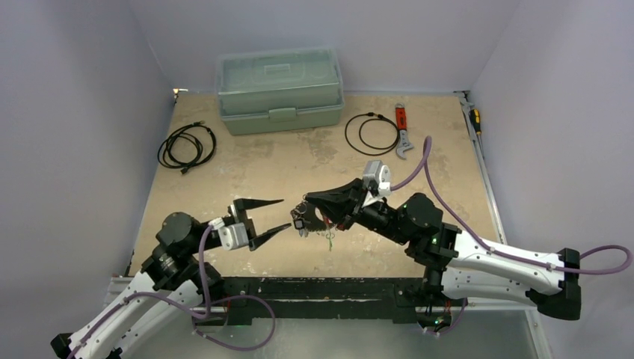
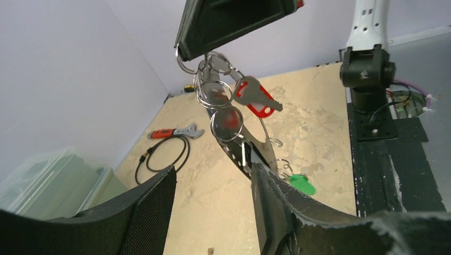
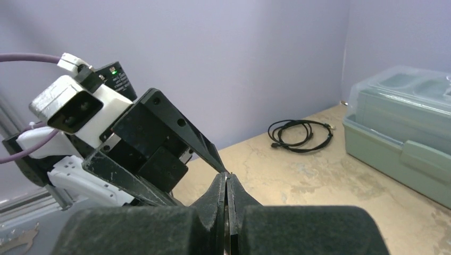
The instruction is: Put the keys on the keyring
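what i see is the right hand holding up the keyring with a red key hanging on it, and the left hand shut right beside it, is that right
Not quite. The left hand is open, not shut; the top view shows it spread wide. The rest holds: the right hand is shut on the keyring, held up, with the red key hanging on it.

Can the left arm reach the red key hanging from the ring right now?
Probably yes. The left gripper is open and faces the red key, which dangles from the keyring pinched in the shut right gripper. Only the rest of the keyring seems to lie between them.
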`<state>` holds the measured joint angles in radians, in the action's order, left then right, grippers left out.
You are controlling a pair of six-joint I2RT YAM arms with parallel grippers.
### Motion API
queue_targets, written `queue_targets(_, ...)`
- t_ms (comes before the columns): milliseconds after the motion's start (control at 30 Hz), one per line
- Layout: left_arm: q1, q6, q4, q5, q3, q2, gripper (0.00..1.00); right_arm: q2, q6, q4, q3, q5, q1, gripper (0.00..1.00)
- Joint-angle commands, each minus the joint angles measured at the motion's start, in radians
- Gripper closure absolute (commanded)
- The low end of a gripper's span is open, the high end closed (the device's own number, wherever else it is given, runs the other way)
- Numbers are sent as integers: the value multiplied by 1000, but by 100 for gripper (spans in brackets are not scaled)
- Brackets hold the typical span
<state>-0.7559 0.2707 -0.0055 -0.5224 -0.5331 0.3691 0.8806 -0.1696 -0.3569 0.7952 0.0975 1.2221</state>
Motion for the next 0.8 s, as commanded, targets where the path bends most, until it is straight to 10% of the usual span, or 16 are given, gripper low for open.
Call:
queue_targets(0,-7,-34,75,-117,-22,-56,45,-47,69,-32,-17,-81,-1,100)
queue_targets(767,-7,-171,211,-286,7,17,50,-74,138,-188,-64,-232,-2,100)
